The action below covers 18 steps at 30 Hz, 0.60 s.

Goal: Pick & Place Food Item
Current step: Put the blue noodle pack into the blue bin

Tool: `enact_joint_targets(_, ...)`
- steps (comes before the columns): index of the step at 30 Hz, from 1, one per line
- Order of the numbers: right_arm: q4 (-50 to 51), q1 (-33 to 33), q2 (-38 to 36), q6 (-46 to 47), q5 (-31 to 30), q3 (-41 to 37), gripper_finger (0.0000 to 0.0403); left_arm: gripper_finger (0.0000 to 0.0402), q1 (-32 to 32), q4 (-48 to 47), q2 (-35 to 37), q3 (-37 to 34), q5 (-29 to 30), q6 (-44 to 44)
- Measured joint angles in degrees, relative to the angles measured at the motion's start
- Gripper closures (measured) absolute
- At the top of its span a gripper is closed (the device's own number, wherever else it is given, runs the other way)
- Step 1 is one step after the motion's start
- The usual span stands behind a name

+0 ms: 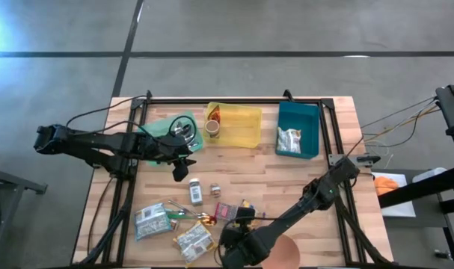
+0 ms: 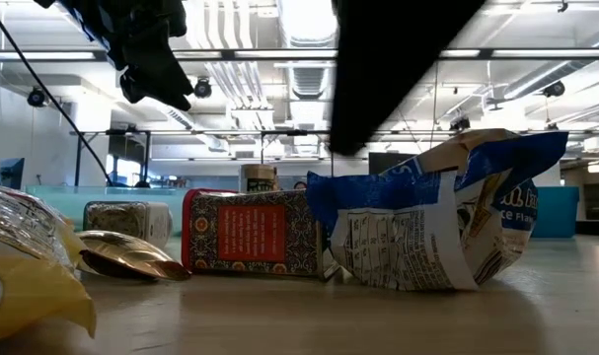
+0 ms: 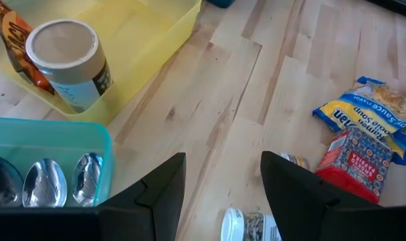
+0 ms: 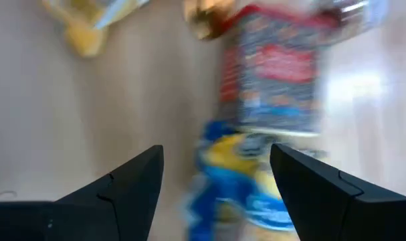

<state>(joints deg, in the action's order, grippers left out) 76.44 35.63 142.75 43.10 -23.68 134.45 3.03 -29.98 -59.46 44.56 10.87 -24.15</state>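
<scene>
Hovering over the near middle of the bench [image 1: 301, 168], the right gripper [image 4: 216, 174] has its fingers spread and empty, above a blue-and-yellow soup packet [image 4: 239, 184] that lies just beside a red patterned box [image 4: 276, 73]; same packet [image 2: 447, 212] and box [image 2: 250, 232] sit side by side in the low view; left gripper [image 3: 223, 181] hangs over the left-centre of the bench, fingers spread, holding nothing, a small jar [image 3: 249, 226] directly under it on the wood; yellow bin [image 1: 238, 123] at far centre holds a round can [image 1: 212, 128] and an orange wrapper [image 1: 215, 113]; blue bin [image 1: 298, 127] to its right holds a silvery bag [image 1: 289, 140]; teal tray [image 3: 55, 137] at far left holds spoons [image 3: 45, 182]; more food packets [image 1: 153, 220] lie loose at near left; a gold spoon [image 2: 126, 258] lies beside the red box in the low view, with a tin [image 2: 126, 219] behind it.
</scene>
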Motion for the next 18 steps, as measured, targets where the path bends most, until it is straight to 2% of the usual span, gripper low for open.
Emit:
enact_joint_targets(3, 0.2, -0.1, 0.3, 0.2, 1.7, -0.5, 0.0129, 0.0202, 0.0, -0.1, 0.0, 0.0, 0.0, -0.1)
enact_joint_targets(13, 0.8, -0.2, 0.7, 0.0, 0.9, -0.8, 0.0131, 0.0202, 0.0, -0.3, 0.0, 0.0, 0.0, -0.1)
enact_joint_targets(18, 0.8, -0.3, 0.8, -1.1, -0.5, -1.4, 0.0176, 0.0202, 0.0, -0.3, 0.0, 0.0, 0.0, 0.1)
